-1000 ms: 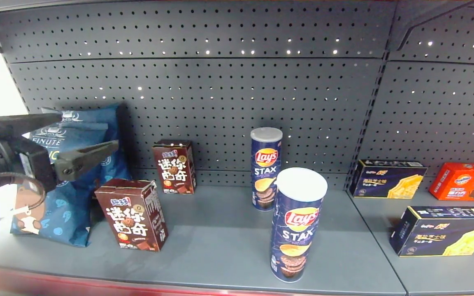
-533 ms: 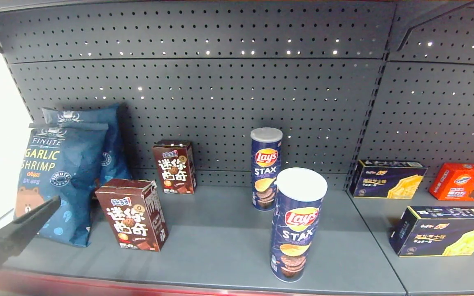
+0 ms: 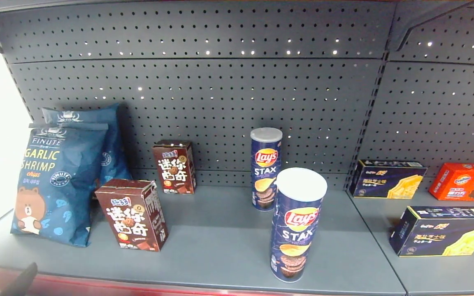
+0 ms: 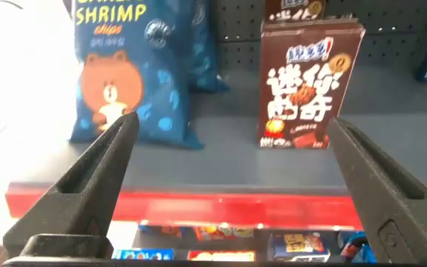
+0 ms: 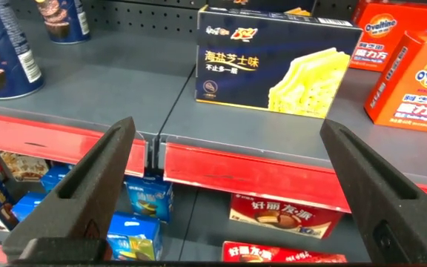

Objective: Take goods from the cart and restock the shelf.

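Change: left gripper (image 4: 232,122) has dropped from beside the bags (image 3: 56,176) to the shelf (image 3: 220,242) front edge, jaws wide apart, empty. Right gripper (image 5: 227,124) equally wide, empty. 2 bags, 2 boxes (image 3: 132,213), 2 cans (image 3: 296,224) stand on shelf; pegboard (image 3: 220,94) behind.

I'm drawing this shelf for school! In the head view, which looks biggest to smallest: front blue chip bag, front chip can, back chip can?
1. front blue chip bag
2. front chip can
3. back chip can
The cans may truly match: the back one just stands farther from the camera.
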